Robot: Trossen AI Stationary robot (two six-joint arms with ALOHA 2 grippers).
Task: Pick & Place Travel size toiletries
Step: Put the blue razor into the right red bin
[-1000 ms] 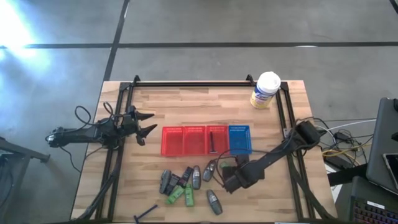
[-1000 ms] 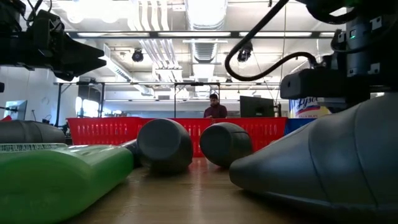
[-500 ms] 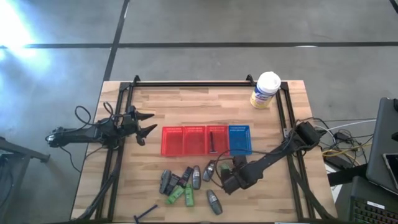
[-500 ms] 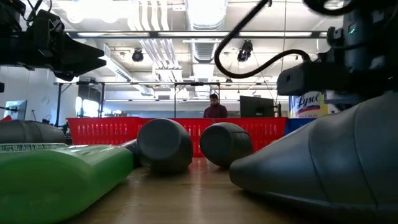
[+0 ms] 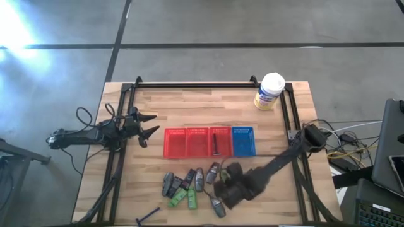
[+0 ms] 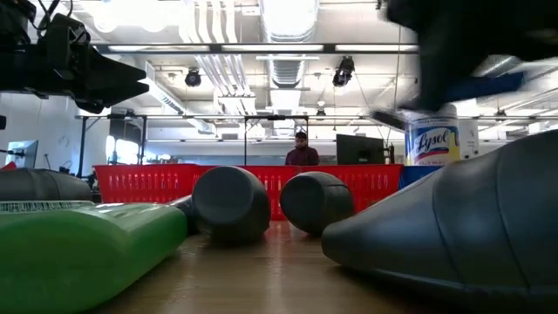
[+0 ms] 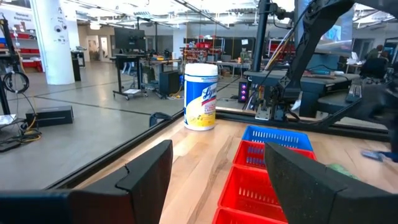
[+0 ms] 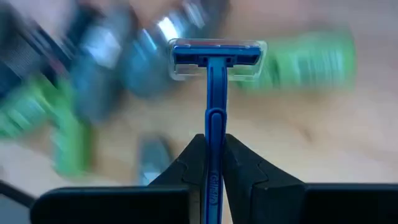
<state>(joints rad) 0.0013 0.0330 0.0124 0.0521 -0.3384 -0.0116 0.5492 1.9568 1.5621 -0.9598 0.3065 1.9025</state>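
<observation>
On the table (image 5: 158,101), a row of four mesh baskets (image 5: 210,141) sits side by side at the middle. A wipes tub (image 5: 269,91) stands upright near the far right corner, well apart from them. The toiletries cluster (image 5: 186,185) lies in front of the baskets, toward the near edge, with one razor (image 5: 148,216) apart at the near left edge. The right gripper (image 5: 225,192) is over the cluster's right end, pinching another razor's handle (image 8: 211,118). The left gripper (image 5: 146,127) hangs at the table's left side, left of the baskets.
</observation>
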